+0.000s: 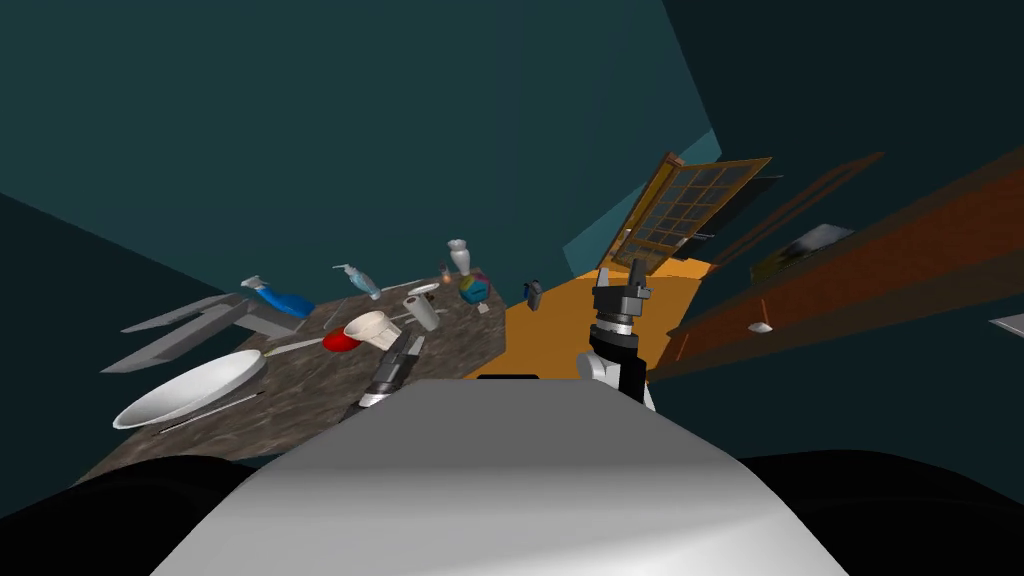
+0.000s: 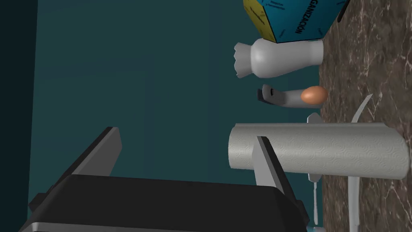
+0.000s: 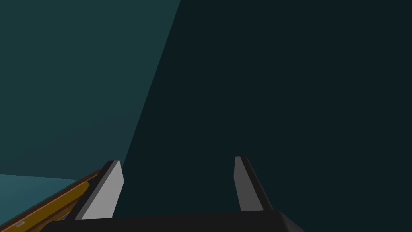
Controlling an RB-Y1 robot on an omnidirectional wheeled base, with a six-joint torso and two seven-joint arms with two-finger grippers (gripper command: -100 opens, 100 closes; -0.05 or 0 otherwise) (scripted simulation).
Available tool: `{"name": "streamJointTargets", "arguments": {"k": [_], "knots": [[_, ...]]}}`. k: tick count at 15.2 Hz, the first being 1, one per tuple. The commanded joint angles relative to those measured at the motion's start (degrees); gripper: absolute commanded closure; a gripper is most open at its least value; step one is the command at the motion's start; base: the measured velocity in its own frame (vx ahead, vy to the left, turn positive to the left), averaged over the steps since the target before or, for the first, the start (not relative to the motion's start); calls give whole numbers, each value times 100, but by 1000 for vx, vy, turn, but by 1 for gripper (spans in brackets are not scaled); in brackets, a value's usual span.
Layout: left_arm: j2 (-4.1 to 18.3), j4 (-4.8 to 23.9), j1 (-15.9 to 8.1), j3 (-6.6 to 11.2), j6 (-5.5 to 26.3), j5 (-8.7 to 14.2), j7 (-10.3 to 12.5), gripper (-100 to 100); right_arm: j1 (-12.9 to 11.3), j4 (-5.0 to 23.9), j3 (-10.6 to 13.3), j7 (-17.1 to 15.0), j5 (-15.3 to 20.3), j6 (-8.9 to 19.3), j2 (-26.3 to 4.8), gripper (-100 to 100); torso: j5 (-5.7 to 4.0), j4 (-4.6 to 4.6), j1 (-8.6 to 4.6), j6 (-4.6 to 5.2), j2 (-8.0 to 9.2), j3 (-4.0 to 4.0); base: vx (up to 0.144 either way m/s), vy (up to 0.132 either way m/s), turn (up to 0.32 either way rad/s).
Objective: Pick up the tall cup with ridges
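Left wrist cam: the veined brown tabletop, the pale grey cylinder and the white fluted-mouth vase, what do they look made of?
Veined brown tabletop: likely stone, marble-like, going by pale veins on dark brown. Pale grey cylinder: matte, faint embossed swirls, paper-like; true material unclear. White fluted-mouth vase: smooth with soft sheen, glazed ceramic or plastic; can't tell which.
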Motion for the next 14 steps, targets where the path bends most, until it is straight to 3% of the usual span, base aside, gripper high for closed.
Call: {"name": "streamJointTargets", "arguments": {"k": [1, 2, 4, 5, 7, 8, 10, 11, 13, 14], "knots": [[25, 73, 243, -50, -37, 5, 20, -100, 0, 0, 0, 0, 0, 0, 0, 0, 0, 0, 0, 0, 0, 0, 43, -29, -63], [227, 325, 383, -11, -117, 125, 179, -100, 0, 0, 0, 0, 0, 0, 0, 0, 0, 0, 2, -3, 3, 1, 49, -32, -154], [227, 325, 584, -11, -117, 125, 179, -100, 0, 0, 0, 0, 0, 0, 0, 0, 0, 1, 4, -1, 4, 2, 41, -21, -115], [429, 534, 791, 28, -198, 248, 342, -100, 0, 0, -1, 0, 0, 0, 0, 0, 1, 1, 7, -2, 7, 4, 38, -23, -186], [429, 582, 932, 28, -198, 248, 342, -100, 0, 0, 0, 0, 0, 0, 0, 0, 1, 1, 7, 0, 7, 4, 41, -22, -136], [632, 811, 1107, 67, -280, 373, 510, -100, 0, 0, -1, 0, 0, 0, 0, 0, 1, 2, 8, -2, 8, 4, 44, -25, -183], [632, 844, 1285, 67, -280, 373, 510, -100, 0, 0, 0, 0, 0, 0, 0, 0, 1, 1, 9, -1, 5, 3, 47, -18, -119], [834, 1107, 1436, 106, -361, 499, 681, -100, 0, 0, -1, 0, 0, 0, 0, 0, 0, 1, 9, -3, 6, 3, 54, -23, -163], [834, 1107, 1641, 106, -361, 499, 681, -100, 0, 0, 0, 0, 0, 0, 0, 0, 1, 1, 8, 0, 3, 1, 47, -19, -137], [1036, 1372, 1816, 144, -443, 626, 854, -100, 0, 0, -1, 0, 0, 0, 0, 0, 0, 1, 8, -2, 6, 3, 44, -22, -202]]}}
